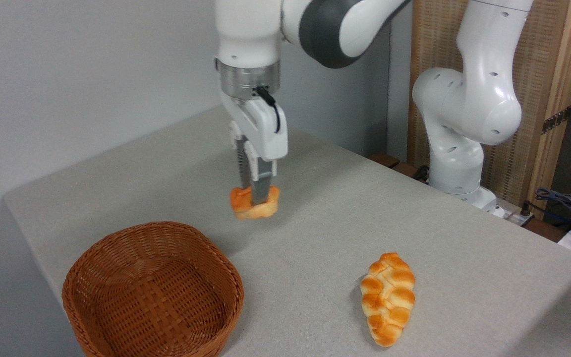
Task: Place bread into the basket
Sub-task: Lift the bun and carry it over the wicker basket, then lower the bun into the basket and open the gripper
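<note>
Lab: bench-mounted robot arm (pixel 469 109)

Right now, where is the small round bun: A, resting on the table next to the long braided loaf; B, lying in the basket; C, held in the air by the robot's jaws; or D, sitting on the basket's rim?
C: the bun hangs clamped between the jaws, clear of the table and above and right of the basket.

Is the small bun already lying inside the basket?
No, the bun hangs in the gripper above the table, beside the empty basket.
</note>
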Tool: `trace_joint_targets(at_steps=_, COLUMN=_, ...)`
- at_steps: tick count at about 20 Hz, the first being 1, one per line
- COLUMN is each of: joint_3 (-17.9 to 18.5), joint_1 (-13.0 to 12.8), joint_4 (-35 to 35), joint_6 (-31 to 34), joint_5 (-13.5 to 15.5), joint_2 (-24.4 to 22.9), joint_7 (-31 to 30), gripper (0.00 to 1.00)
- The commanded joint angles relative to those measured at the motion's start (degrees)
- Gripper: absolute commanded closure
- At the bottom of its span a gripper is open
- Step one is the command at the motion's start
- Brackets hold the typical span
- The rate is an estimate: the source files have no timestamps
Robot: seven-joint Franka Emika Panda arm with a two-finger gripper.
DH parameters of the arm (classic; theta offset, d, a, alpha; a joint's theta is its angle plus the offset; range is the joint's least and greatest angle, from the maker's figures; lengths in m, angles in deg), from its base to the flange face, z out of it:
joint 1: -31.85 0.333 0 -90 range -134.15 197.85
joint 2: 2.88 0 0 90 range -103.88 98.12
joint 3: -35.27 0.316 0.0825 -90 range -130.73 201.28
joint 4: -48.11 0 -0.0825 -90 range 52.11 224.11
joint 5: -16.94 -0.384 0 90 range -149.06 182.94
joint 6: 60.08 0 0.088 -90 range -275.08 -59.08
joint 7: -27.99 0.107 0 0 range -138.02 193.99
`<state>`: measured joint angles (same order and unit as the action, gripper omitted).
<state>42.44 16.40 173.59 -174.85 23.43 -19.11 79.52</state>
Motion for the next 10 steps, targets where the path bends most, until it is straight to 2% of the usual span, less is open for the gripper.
trace_joint_targets(at_steps=1, joint_3=1.01, joint_1=-0.98, joint_4=-14.18, joint_6=1.48, joint_5=4.22, joint_2=12.33, joint_7=-4.77, gripper=0.54)
trace_joint_targets(at_steps=5, joint_3=0.92, joint_1=-0.46, joint_4=-23.78, joint_6=-0.62, joint_5=7.48, joint_2=21.65, joint_7=-5.48, gripper=0.54)
trace_joint_targets(at_steps=10, joint_3=0.22, joint_1=-0.28, joint_4=-27.66, joint_6=-10.54, joint_5=8.01, joint_2=29.13, joint_7=-6.71, gripper=0.54)
